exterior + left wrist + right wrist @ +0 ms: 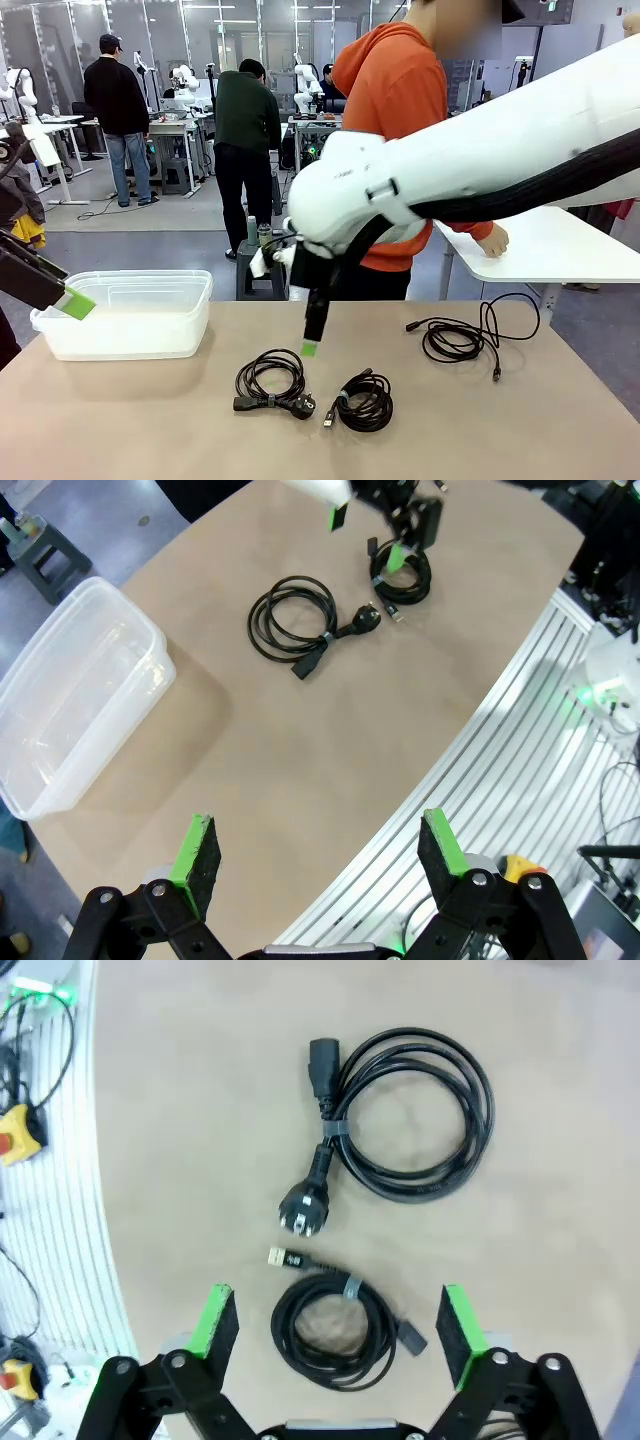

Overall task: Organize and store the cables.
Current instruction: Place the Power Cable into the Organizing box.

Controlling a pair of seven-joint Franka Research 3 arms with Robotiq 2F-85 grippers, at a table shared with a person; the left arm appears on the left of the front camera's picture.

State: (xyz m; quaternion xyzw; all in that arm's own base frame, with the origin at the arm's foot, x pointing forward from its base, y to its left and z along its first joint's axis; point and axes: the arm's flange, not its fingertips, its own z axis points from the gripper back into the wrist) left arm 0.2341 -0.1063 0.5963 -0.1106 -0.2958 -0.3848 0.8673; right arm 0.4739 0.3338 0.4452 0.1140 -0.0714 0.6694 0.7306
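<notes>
Three black cables lie on the brown table (120, 420). A power cord coil (270, 383) with a round plug lies in the middle, a smaller tied coil (363, 402) to its right, and a looser cable (460, 338) farther right. My right gripper (311, 345) hangs open above the gap between the two coils. In the right wrist view its jaws (337, 1325) straddle the small coil (335, 1332) from above, with the power cord (410, 1120) beyond. My left gripper (75, 302) is open and empty at the left, by the clear plastic box (130, 315).
The left wrist view looks down on the box (70, 700), the power cord (295, 620), the small coil (402, 575) and the table's ribbed metal edge (500, 740). A person in an orange hoodie (400, 90) stands behind, one hand on a white side table (560, 250).
</notes>
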